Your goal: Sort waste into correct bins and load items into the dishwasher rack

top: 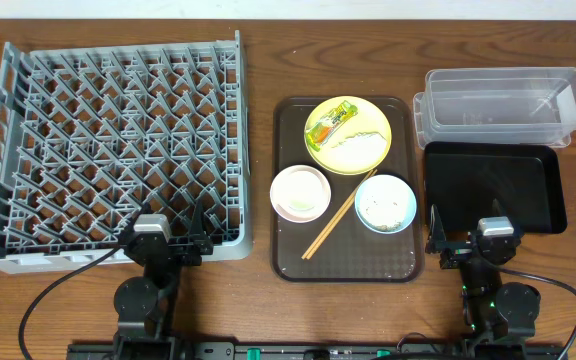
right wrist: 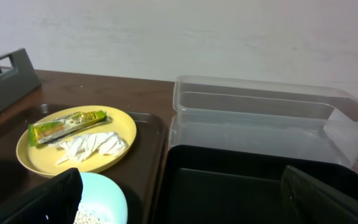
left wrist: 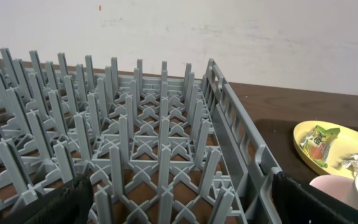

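The grey dishwasher rack [top: 108, 150] fills the left of the table. On the brown tray [top: 343, 265] sit a yellow-green plate [top: 368, 115] with a snack wrapper [top: 331, 122] and crumpled white paper [top: 360, 146], a white bowl [top: 300, 192], a light blue bowl [top: 384, 203] holding white rice scraps, and two chopsticks [top: 330, 226]. The clear tub [top: 503, 105] and black tray [top: 493, 185] stand at the right. My left gripper [top: 171, 240] is open at the rack's near edge [left wrist: 166, 186]. My right gripper [top: 476, 243] is open over the black tray's near edge [right wrist: 229, 186]. The cup is not visible.
The wrapper [right wrist: 67, 126] and plate [right wrist: 120, 127] show at the left of the right wrist view, with the blue bowl [right wrist: 104, 196] near my left finger. The plate [left wrist: 353, 140] also shows at the right of the left wrist view. Bare wooden table lies between rack and brown tray.
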Controlling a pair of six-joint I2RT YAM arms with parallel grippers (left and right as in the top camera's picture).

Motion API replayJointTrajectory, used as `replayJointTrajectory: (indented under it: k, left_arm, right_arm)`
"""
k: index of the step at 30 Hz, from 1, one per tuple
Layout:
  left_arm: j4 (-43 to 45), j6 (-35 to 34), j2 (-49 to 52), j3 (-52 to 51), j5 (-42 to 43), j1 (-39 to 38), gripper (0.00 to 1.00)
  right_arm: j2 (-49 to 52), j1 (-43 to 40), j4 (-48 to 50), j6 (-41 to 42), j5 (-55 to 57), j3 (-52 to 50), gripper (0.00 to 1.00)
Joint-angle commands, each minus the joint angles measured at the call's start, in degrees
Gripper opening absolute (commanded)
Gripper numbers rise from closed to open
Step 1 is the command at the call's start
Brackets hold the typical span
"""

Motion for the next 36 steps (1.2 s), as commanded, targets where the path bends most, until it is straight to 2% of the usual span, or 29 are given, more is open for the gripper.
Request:
replayJointTrajectory:
  k: [1,12,16,22,29,36]
  left_arm:
    - [-1.5,-0.3,0.3,-0.6,-1.1,-0.2,0.93]
    - [-2.5,-0.4,0.7,-0.6,-1.3,-0.2,0.93]
    - [-2.6,-3.4,0.9,-0.3,-1.3,-0.2,0.93]
    - [-4.8,-3.4,4.2,2.8,-1.2,-0.2,0.93]
    - [-10.8,-3.3,13.9,12.8,-1.1,-0.2,0.93]
    - [-22.0,-3.3,27.3,27.7,-1.1,-0.2,0.93]
  right_arm:
    - [0.3,0.7,-0.2,-0.5,-0.5,-0.1,0.99]
    - [0.3,0.7,-0.1,1.0,-0.5,-0.1,0.99]
    - [0.3,0.7,-0.2,3.9,-0.5,0.0,0.99]
    - [0.5,0.7,-2.8,4.3,-0.4,1.5,0.99]
    - [6.0,0.7,-11.3,4.2,1.2,9.4,0.99]
    - [20.2,0.7,-18.7,4.0,1.5,21.6,0.99]
